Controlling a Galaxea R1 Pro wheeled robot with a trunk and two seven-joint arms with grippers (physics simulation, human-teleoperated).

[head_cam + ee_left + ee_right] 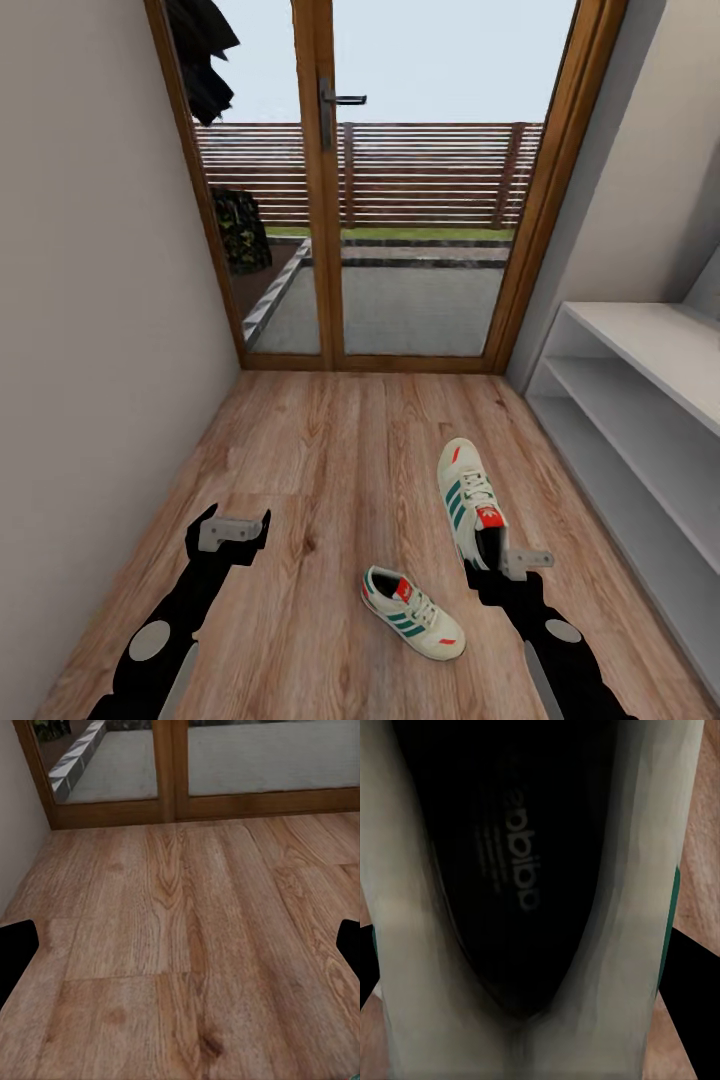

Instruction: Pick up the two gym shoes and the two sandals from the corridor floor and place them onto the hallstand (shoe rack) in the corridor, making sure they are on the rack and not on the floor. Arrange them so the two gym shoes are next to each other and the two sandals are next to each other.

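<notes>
Right gripper (pixel 497 562) was at the heel opening of the far gym shoe (pixel 470 498). In the right wrist view the shoe's dark insole (pixel 506 870) sat dead centre, with the cream collar (pixel 615 967) running down both sides and the black fingertips (pixel 690 1005) outside the collar on either side. The jaws bracketed the heel and had clamped on it. That shoe was held up above the corridor floor (pixel 330 450), toe toward the glazed door (pixel 400 190), heel toward the robot.

Left gripper (pixel 234 531) hung over bare planks, jaws spread wide, nothing between them. The left wrist view showed one fingertip (pixel 15 952) at each edge of the frame with open floor (pixel 180 930) in the gap.

The second gym shoe (pixel 413 611) sat nearer the robot, between the two arms, lying at an angle, close to the right arm but apart from the first shoe. Green stripes and red tongue label were visible on both.

The hallstand (pixel 640 400) ran along the right wall, with light-grey shelves; no shoes on the part in view. A wood-framed door closed off the end of the corridor, with a slatted fence (pixel 430 170) outside.
</notes>
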